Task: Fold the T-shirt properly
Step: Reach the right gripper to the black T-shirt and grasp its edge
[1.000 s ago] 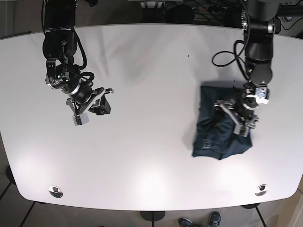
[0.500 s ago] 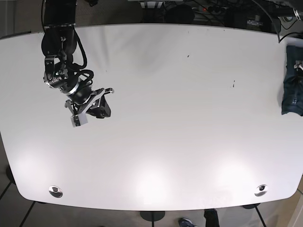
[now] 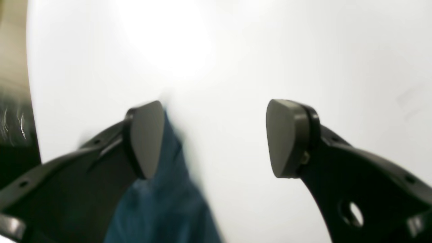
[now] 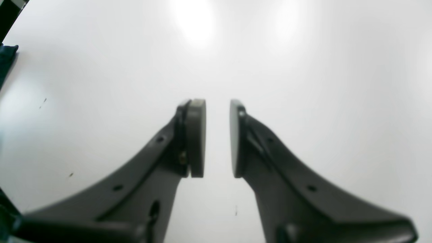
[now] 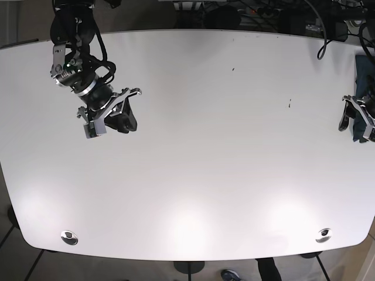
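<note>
The dark blue T-shirt (image 5: 364, 73) lies bunched at the far right edge of the white table (image 5: 205, 146), partly cut off by the frame. My left gripper (image 5: 356, 121) is above that edge, clear of the shirt, jaws wide open. In the left wrist view the gripper (image 3: 216, 138) is open over bare table, with blurred blue cloth (image 3: 162, 202) beside its left finger (image 3: 146, 138). My right gripper (image 5: 108, 120) hovers over the table's left part. In the right wrist view it (image 4: 217, 138) has only a narrow gap and holds nothing.
Two round metal fittings (image 5: 69, 236) (image 5: 323, 235) sit near the table's front edge. Small dark specks (image 5: 232, 69) mark the surface. Cables and dark equipment (image 5: 234, 12) lie behind the back edge. A dark blue strip (image 4: 6, 60) shows at the right wrist view's left edge.
The T-shirt went from the table's right half, under my left gripper, to the far right edge. My left gripper now moves open above the table near it. My right arm shifted slightly up.
</note>
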### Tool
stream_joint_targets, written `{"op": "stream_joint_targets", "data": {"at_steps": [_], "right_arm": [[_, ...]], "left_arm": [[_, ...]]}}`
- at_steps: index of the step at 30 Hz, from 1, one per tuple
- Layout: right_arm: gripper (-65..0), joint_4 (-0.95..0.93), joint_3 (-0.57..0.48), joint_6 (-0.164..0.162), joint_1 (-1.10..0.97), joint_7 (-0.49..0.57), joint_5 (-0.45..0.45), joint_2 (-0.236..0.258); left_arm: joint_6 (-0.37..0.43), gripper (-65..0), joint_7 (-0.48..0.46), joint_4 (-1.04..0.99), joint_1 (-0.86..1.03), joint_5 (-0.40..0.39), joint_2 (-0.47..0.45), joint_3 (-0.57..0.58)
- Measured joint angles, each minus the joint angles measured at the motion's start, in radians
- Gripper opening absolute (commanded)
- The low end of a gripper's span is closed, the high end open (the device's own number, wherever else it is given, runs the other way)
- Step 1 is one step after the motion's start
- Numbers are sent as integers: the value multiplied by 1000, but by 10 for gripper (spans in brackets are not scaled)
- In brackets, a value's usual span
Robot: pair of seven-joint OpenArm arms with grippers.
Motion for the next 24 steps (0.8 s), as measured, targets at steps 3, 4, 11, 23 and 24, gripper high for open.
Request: {"op": "stream_joint_targets", "data": {"at_steps": [3,4,11,23,24], "right_arm": [[-534,23,1,0,-53,3,1,5],[-534,31,1,0,-68,5,3,5],[-534,34,0,0,-107,7,4,5],[-526,33,-9,0,-48,3,2,0],[-526,26,-39,-5,-19,-2,-8,3]], "left_arm": [[18,-215,207,261,31,57,146,-103],[9,-215,235,337,28,78,198,-108],[2,-208,325,618,27,253,599,-150],[5,-215,323,618,43,256,664,-155],[5,-215,323,618,42,256,665,-155]]}}
